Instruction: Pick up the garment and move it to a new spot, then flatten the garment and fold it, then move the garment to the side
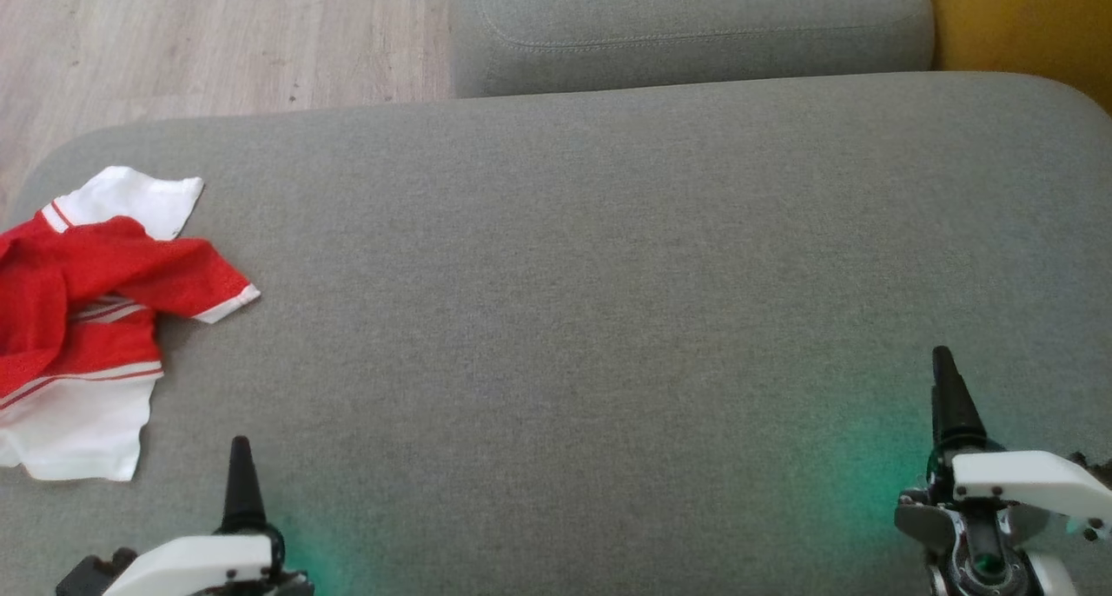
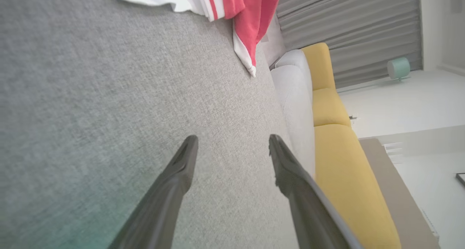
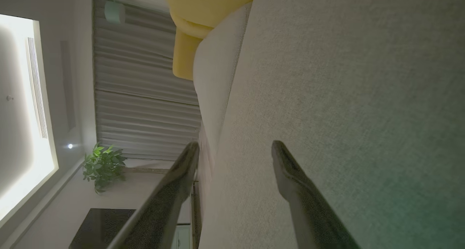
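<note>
Here, the crumpled red-and-white garment (image 1: pixel 82 318) lies at nine o'clock on the grey cushion (image 1: pixel 565 274). The left claw (image 2: pixel 232 140) at seven o'clock and the right claw (image 3: pixel 235 145) at five both stand spread and empty, apart from it.

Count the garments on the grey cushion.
1. A red and white shirt lies crumpled at the left edge of the grey cushion, partly cut off by the head view's border; anything under it would be hidden.
</note>
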{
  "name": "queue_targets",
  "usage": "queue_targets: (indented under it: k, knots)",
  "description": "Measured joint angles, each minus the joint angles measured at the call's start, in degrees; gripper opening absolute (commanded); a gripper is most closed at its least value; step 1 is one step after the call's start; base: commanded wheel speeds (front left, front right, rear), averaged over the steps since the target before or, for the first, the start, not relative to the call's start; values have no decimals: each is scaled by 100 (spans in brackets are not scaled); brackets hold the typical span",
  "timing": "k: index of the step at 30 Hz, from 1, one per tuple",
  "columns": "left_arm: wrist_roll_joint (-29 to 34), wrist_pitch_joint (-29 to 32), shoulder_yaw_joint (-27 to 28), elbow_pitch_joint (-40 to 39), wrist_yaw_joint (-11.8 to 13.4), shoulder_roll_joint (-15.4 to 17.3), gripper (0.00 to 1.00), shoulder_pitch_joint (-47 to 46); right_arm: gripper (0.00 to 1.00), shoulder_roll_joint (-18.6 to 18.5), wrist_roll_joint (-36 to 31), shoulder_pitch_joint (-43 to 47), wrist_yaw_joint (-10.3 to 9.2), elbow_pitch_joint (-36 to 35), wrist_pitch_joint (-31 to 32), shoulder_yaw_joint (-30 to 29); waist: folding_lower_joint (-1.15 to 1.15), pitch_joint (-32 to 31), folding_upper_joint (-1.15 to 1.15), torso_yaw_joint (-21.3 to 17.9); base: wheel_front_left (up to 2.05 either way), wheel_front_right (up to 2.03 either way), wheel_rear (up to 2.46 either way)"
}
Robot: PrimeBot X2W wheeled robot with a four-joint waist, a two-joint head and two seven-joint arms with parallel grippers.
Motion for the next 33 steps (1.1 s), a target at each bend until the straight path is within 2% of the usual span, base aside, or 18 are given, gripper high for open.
queue_targets:
  k: [7, 24, 33]
  knots:
    - [628, -101, -93, 70, 9, 7, 100, -66, 100, -2, -656, -5, 0, 71, -111, 10, 0, 21, 0, 24, 0, 0, 0]
    - [1938, -371, -325, 286, 250, 51, 100, -229, 100, 2, -2095, -221, 0, 290, -403, 108, 0, 46, 0, 71, 0, 0, 0]
    - [2575, -524, -459, 388, 296, 114, 100, -493, 100, 4, -2739, -508, 0, 390, -554, 171, 0, 79, 0, 96, 0, 0, 0]
